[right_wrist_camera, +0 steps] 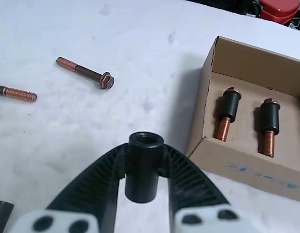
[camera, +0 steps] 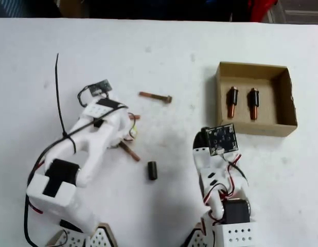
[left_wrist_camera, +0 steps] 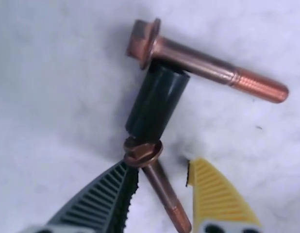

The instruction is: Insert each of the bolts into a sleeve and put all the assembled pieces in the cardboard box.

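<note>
Since the copper bolt [left_wrist_camera: 162, 191] is stiff and apt to roll, I'd pinch it mid-shank, where the left gripper [left_wrist_camera: 162, 165] straddles it agape, well away from the cardboard box [camera: 249, 126]. Nearer the box, the right gripper [right_wrist_camera: 142, 153] clamps a black sleeve [right_wrist_camera: 142, 179]; a loose sleeve [left_wrist_camera: 157, 104] crowds the bolt's head.

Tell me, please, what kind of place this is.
Probably a robotics lab or hobby workshop bench: two robot arms stand at a white table, beside copper bolts, a cardboard box and a black sleeve in the right claw.
</note>
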### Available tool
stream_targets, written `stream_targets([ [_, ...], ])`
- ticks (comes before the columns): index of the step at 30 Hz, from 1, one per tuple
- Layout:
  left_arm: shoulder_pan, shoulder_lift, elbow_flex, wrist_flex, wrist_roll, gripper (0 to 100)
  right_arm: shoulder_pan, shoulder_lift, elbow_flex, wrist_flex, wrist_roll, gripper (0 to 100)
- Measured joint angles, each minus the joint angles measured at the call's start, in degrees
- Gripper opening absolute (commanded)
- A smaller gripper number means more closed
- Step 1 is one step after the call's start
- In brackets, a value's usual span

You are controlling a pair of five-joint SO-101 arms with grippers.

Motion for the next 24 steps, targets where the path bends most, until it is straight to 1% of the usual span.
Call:
stream_targets([
  [3,0.09,0.00,-0.35,-0.09,0.00,1,0.00,0.00,0.00,0.00,0.00,1.5],
  [6,0.09,0.70,-1.41,-0.62,0.00,5,0.00,0.00,0.00,0.00,0.00,1.5],
  [13,0.09,0.79,-1.41,-0.62,0.00,5,0.00,0.00,0.00,0.00,0.00,1.5],
  [21,0.00,1.05,-2.02,1.76,0.00,5,0.00,0.00,0.97,-0.26,0.00,1.5],
  [24,-0.09,1.14,-3.08,4.57,0.00,5,0.00,0.00,0.97,-0.26,0.00,1.5],
])
